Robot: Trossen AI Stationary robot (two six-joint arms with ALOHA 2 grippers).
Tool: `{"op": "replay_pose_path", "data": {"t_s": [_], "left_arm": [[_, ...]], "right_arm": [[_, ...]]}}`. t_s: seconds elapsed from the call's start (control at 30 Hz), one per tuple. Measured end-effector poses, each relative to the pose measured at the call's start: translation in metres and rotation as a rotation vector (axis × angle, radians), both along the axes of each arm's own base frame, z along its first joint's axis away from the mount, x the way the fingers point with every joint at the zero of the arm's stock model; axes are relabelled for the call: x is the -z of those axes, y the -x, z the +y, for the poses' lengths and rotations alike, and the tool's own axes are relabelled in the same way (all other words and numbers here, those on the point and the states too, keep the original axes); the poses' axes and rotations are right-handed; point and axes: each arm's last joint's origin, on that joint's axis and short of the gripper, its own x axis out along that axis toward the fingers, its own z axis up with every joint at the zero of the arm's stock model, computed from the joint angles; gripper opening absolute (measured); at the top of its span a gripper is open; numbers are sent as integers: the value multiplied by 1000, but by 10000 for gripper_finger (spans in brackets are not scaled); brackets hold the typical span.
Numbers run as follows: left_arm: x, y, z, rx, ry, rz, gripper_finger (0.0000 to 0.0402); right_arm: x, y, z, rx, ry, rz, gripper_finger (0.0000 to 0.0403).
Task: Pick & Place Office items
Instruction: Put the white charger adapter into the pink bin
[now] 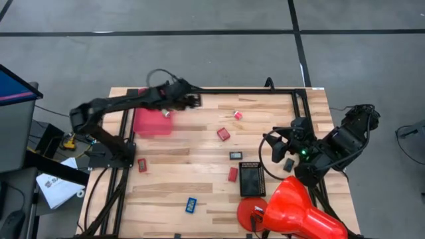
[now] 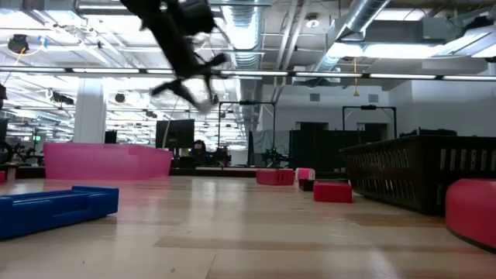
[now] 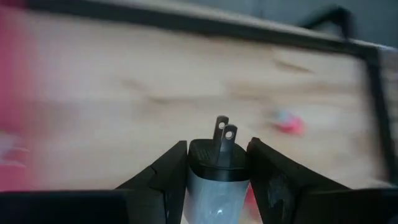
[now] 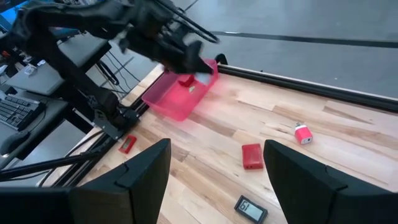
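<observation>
Left pincer (image 3: 217, 186) is clenched on a white plug adapter (image 3: 214, 190); its two metal prongs stick out between the fingers (image 3: 165, 180). The adapter's lower body is cut off at the edge of the left wrist view, and the background there is smeared. In the high view this pincer (image 1: 167, 111) hangs to the right of the pink bin (image 1: 153, 122) at the table's (image 1: 199, 192) far left; the adapter itself is too small to resolve there.

Right pincer (image 4: 214, 180) waits over the right edge, fingers spread, grasping nothing.

Loose on the table: red blocks (image 1: 223, 134) and (image 1: 233, 174), a small red-white piece (image 1: 238, 115), a blue piece (image 1: 190, 204), a small black display piece (image 1: 236, 155), and a red piece (image 1: 142, 165) near the left arm's frame. The black tray (image 1: 252, 178) sits beside the big red cone (image 1: 299, 209), which is partly cut off at the frame bottom.
</observation>
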Motion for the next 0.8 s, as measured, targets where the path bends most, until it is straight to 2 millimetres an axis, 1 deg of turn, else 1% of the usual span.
{"op": "replay_pose_path", "data": {"t_s": [0.07,0.17,0.27,0.33,0.43,0.5,0.57,0.7,0.73,0.8], "left_arm": [[-11,25,3,-35,-38,93,141],[-22,61,6,-67,-28,232,141],[-26,89,6,-97,34,350,141],[-23,102,3,-116,79,397,141],[-5,114,-1,-106,185,405,141],[14,118,-4,-129,241,407,141],[33,119,-5,-170,250,373,141],[64,115,7,-219,228,162,141],[73,115,12,-233,232,127,140],[93,116,18,-253,279,110,140]], "right_arm": [[0,0,0,2,-2,-2,250],[0,0,0,8,-12,-10,250],[0,0,0,8,-13,-11,250],[0,0,0,8,-13,-11,250],[0,0,0,12,-15,-16,250],[0,0,0,13,-16,-18,250],[0,0,0,16,-21,-22,250],[0,0,0,18,-27,-28,250],[0,0,0,18,-29,-30,250],[0,0,0,18,-30,-30,250]]}}
